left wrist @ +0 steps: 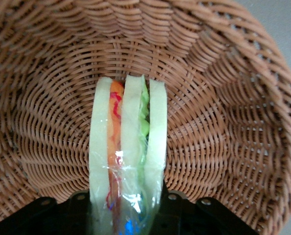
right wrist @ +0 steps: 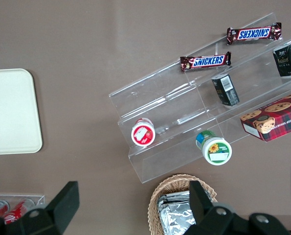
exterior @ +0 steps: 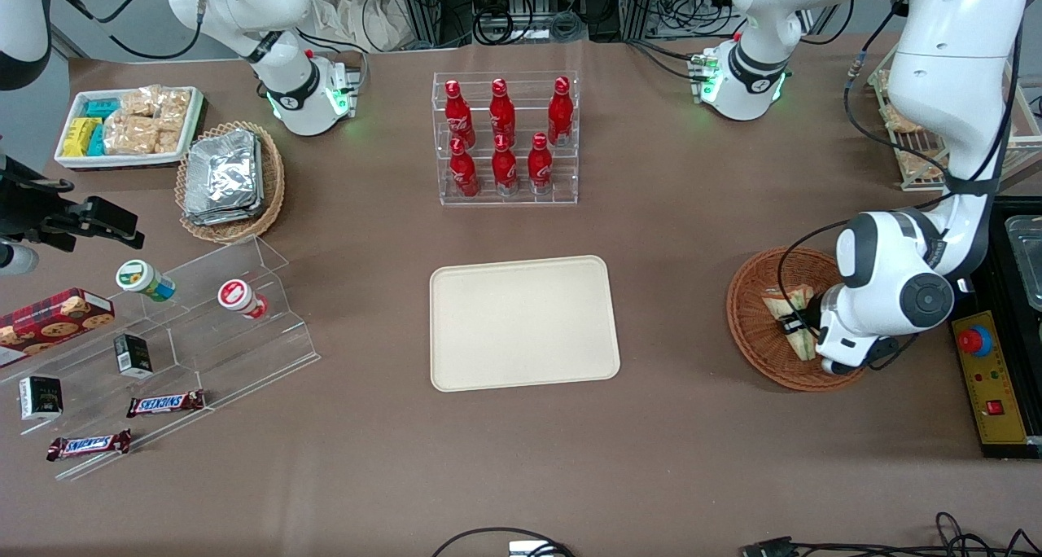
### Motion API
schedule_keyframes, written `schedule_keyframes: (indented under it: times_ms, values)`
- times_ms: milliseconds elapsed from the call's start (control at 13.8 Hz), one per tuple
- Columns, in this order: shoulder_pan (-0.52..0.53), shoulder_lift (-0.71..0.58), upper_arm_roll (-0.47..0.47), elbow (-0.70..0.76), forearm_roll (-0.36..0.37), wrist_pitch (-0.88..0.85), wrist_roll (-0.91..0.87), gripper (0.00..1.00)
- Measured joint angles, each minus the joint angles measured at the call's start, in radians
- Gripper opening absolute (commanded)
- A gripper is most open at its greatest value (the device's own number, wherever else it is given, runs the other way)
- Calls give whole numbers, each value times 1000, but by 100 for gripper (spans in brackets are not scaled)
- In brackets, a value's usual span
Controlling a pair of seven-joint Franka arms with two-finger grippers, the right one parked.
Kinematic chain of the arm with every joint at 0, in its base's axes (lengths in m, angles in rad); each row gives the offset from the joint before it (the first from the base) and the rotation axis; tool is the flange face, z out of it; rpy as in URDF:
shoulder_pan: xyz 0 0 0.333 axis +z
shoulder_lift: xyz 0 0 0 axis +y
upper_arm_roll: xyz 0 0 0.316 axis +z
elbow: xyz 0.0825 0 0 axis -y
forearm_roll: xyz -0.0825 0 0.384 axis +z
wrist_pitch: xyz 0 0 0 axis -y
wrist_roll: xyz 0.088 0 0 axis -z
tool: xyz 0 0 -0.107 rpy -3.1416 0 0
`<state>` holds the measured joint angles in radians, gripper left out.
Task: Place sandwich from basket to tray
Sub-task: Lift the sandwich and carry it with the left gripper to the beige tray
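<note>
Claw (exterior: 794,326): lowered into the basket at the working arm's end of the counter, closed on the sandwich; black fingers (left wrist: 57,215) showing on either side of the wedge in the wrist view.
Sandwich (left wrist: 128,156): standing on edge between the fingers, three pale bread slices with an orange-red layer and a green layer between them, wrapped in clear film; touching the claw, its free end reaching out over the woven floor of the basket. From the front (exterior: 788,304), only partly seen beside the arm's white wrist.
Basket (exterior: 753,329): round, reddish-brown wicker, directly under and around the claw; rim rising on all sides of the sandwich in the wrist view (left wrist: 223,98).
Tray (exterior: 523,322): cream, flat, bare, well apart from the claw toward the middle of the counter.
Bottle rack (exterior: 506,138): clear stand with six red bottles, farther from the front camera than the tray, well apart from the claw.
Counter (exterior: 676,239): brown surface carrying it all.
</note>
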<state>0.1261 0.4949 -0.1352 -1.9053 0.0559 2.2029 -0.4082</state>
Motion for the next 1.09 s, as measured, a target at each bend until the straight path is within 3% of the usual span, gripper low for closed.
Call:
schedule_keyframes:
  times_ms: [290,507,870,1087]
  values:
    - [-2,-102,-28,51,-3,-149,0,2]
    - [-5,-162,-109,169,-17,-306,-2,2]
    - [-19,-142,-249,280,-50,-357,-21,2]
    - [-92,-77,-283,296,-50,-347,-24,3]
